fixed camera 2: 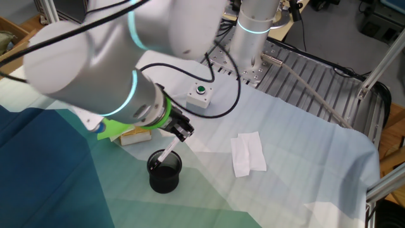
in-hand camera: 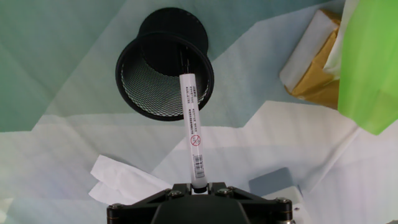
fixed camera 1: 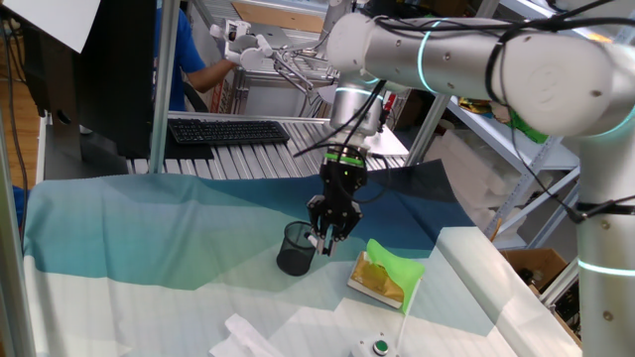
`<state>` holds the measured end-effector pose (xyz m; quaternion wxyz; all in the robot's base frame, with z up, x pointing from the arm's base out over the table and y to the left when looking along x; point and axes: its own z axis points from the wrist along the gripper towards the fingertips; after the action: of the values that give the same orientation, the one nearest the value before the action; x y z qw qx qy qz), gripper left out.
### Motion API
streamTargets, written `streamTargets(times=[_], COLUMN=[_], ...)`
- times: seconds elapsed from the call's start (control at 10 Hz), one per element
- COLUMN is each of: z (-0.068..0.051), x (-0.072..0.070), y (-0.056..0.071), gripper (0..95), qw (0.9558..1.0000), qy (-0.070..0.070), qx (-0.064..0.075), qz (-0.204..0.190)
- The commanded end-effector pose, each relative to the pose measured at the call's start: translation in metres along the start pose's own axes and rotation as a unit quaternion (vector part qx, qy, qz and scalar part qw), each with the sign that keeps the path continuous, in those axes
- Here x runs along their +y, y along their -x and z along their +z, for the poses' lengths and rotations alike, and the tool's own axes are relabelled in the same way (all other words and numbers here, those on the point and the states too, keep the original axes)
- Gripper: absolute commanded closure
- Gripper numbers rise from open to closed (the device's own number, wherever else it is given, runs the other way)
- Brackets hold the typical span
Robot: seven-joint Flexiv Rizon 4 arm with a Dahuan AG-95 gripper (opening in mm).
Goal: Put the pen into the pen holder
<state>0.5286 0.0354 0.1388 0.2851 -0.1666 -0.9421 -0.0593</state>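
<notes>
Blue-green cloth covers our surface. Our gripper [in-hand camera: 198,184] has its jaws pinching the pen [in-hand camera: 192,124] by its rear end, tip over the holder [in-hand camera: 164,76]; light, stiff, slick.

One fixed view sits high on my base's side of the table, facing back toward the shelving, with my arm entering from the upper right of the frame and the pen holder [fixed camera 1: 296,247] near centre. The other fixed view looks steeply down from beside my shoulder, my arm filling its upper left, the holder [fixed camera 2: 164,171] at lower centre. My hand view peers straight along the fingers, very near, holder [in-hand camera: 164,76] in the upper middle. All three share the holder and the yellow-and-green sponge block [fixed camera 1: 387,274].
</notes>
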Motion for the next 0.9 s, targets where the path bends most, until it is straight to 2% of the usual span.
streamTargets(times=[0.1, 0.5, 0.9], z=[0.0027, 0.0027, 0.0027], x=[-0.0013, -0.0013, -0.0013], y=[-0.0018, -0.0018, -0.0018], gripper=[95.0, 95.0, 95.0], qw=[1.0, 0.9997, 0.9993], qy=[0.0, -0.002, 0.008], qx=[-0.004, 0.011, 0.015], qz=[0.004, 0.02, 0.032])
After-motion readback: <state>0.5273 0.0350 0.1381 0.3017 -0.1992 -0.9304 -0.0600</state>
